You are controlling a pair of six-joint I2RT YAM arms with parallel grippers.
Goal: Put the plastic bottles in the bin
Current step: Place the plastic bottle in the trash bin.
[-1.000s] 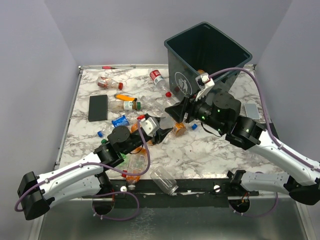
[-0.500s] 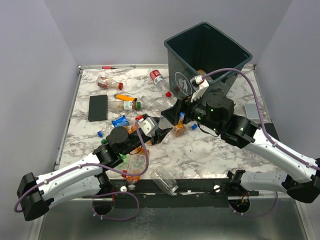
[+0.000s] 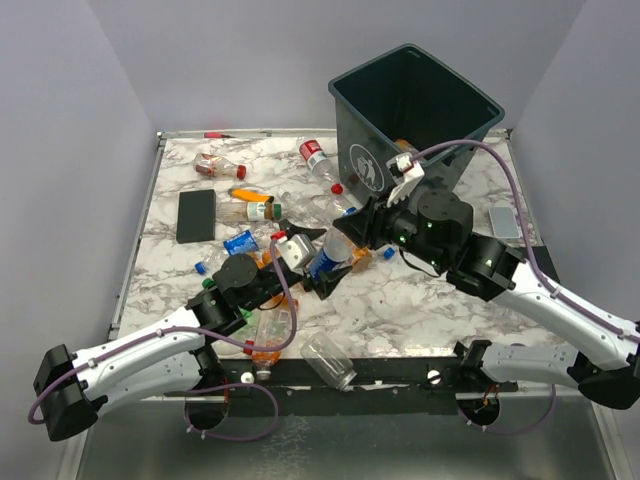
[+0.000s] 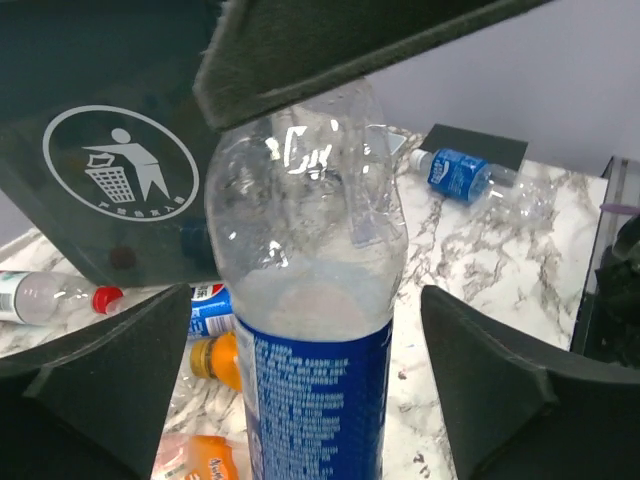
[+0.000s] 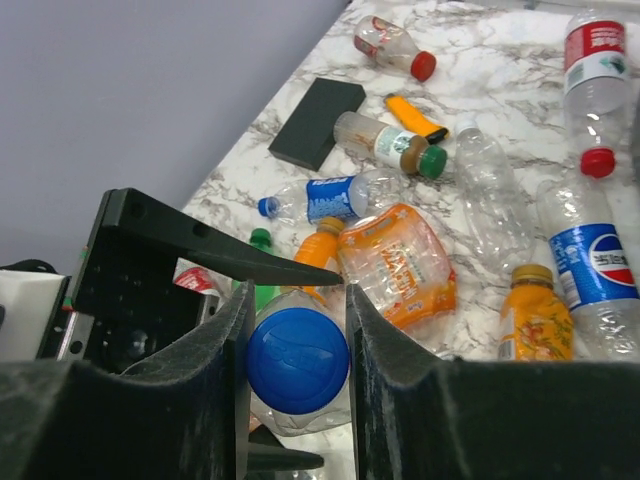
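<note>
From the top view, the right gripper (image 3: 345, 238) and the left gripper (image 3: 318, 268) meet over the middle of the marble table (image 3: 430, 300), with a blue-labelled bottle (image 3: 325, 258) tilted between them. The dark bin (image 3: 350, 125) stands just behind the right gripper, at the far right of the table. More bottles lie scattered to the left, among them a red-labelled bottle (image 3: 316, 158) near the bin and a clear bottle (image 3: 330, 362) at the near edge. A black pad (image 3: 196, 215) and an orange lighter (image 3: 250, 195) lie on the left side.

In the left wrist view, the blue-labelled bottle fills the centre. The left fingers (image 4: 100, 370) stand spread on either side of it with a clear gap, so this gripper is open and holds nothing. A finger of the right gripper crosses above the bottle's top. The bin's white logo (image 4: 120, 165) shows close behind.

In the right wrist view, the right fingers (image 5: 205, 390) press on both sides of the bottle's blue cap (image 5: 296, 360), clamping it. Beyond lie a crushed orange-labelled bottle (image 5: 395, 265) and a green-capped bottle (image 5: 390, 145).
</note>
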